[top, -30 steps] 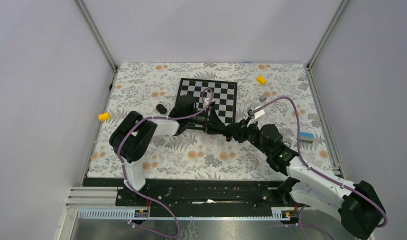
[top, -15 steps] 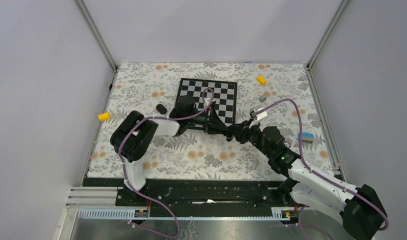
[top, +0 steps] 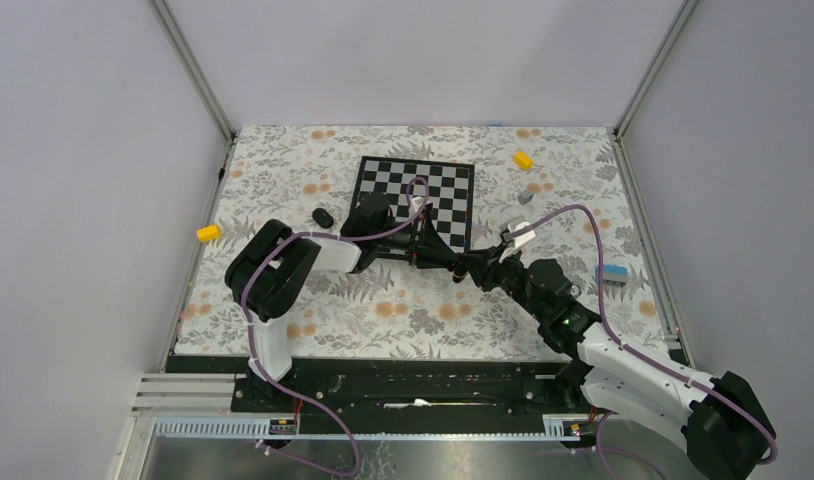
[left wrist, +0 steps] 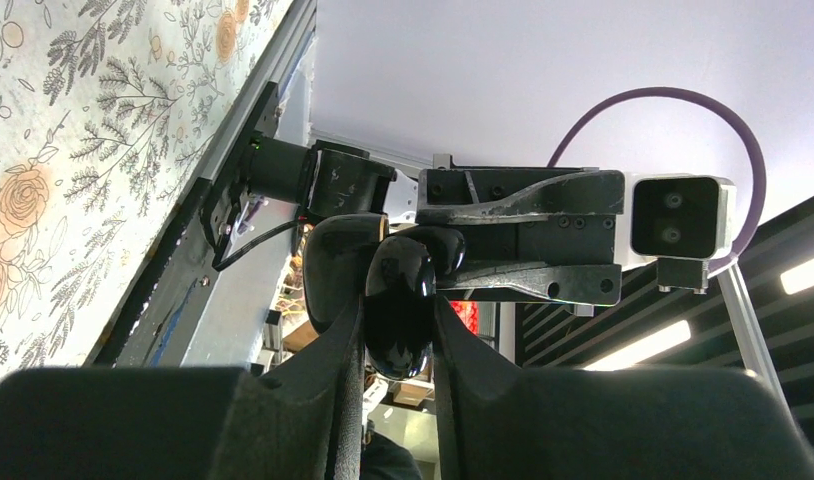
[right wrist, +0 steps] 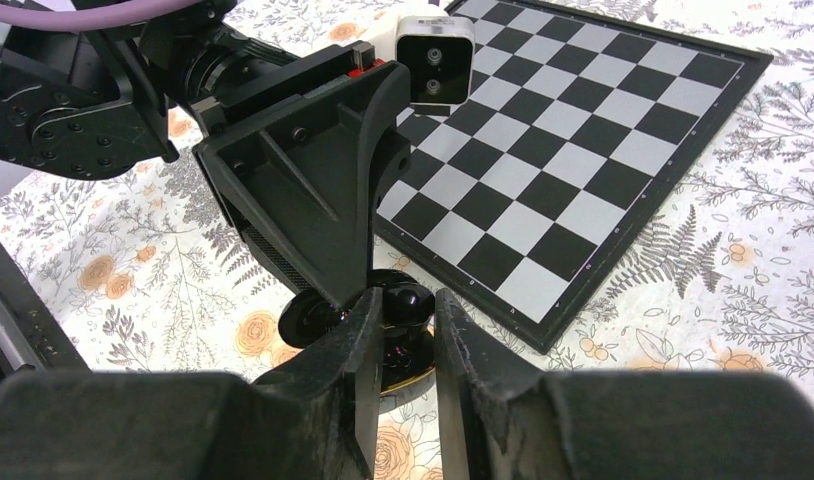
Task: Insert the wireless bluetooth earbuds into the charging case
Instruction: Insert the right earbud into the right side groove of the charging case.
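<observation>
Pale lilac-grey walls (top: 413,60) close us in on three sides, with metal frame posts (top: 193,70) rising from the far corners of the desk. A floral cloth (top: 403,310) covers the desk up to the black rail (top: 413,385) along the near edge.

The chessboard (top: 443,180) lies slightly askew toward the far edge, about midway between left and right. Both arms reach in over its near edge.

Around them we see these loose things:
- a yellow block (top: 523,160) toward the far right corner
- another yellow block (top: 209,233) at the left edge
- a small grey cube (top: 526,196) just right of the board
- a blue-and-grey piece (top: 613,272) near the right edge
- a small dark object (top: 323,217) left of the board, too small for us to identify

The left gripper (top: 441,258) is clamped on the charging case (left wrist: 401,300), a glossy black pebble held off the cloth near the middle of the desk. The right gripper (top: 470,270) meets it tip to tip. Its fingers are pinched on what we take for one of the earbuds (right wrist: 403,298), which touches the case.
</observation>
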Controlling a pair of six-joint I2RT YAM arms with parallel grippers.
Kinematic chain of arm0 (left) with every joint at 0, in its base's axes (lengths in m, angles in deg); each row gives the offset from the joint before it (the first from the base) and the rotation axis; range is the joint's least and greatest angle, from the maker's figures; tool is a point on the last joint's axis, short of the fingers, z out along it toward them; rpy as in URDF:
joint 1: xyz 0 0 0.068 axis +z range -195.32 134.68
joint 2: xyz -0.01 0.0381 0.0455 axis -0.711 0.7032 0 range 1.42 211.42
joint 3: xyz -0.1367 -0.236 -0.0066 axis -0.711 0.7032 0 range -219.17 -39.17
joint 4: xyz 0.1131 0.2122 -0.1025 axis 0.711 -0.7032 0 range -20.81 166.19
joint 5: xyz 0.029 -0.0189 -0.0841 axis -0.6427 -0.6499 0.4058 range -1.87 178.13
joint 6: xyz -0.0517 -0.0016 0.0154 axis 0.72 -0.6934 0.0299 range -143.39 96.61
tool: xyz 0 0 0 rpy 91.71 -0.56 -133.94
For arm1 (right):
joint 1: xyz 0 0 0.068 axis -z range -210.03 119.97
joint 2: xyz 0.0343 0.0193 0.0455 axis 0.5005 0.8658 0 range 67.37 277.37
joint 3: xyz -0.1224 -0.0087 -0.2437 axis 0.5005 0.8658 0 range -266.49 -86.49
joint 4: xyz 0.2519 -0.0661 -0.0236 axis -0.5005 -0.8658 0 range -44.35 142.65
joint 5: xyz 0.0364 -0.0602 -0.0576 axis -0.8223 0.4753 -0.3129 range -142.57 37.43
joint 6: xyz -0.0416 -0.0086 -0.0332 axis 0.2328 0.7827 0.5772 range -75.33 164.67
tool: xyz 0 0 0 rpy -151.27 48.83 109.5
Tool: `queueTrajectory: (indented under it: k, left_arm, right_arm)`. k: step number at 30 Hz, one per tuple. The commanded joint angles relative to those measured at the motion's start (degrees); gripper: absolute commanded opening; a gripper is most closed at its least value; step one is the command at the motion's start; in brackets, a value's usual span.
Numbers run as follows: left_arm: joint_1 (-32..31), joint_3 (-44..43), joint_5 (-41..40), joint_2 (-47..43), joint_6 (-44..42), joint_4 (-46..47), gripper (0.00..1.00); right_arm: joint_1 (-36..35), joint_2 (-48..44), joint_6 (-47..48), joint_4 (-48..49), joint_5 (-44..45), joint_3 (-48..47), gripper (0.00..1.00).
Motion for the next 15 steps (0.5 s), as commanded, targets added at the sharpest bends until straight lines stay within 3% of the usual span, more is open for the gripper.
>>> queueTrajectory:
  k: [1,9,15]
  left_arm:
    - [-0.04,-0.05,1.64,0.15,1.57,6.32,0.0]
    - [-0.05,-0.64,2.73,1.03,1.93,2.16,0.0]
    - [-0.06,1.5,2.85,3.93,14.32,17.4,0.0]
  right_arm:
    - [-0.63,-1.4,3.6,3.48,-1.17,2.08,0.11]
    - [-0.66,-0.46,5.34,5.3,-4.64,2.86,0.1]
    - [-0.71,0.94,5.53,6.52,-7.84,3.45,0.1]
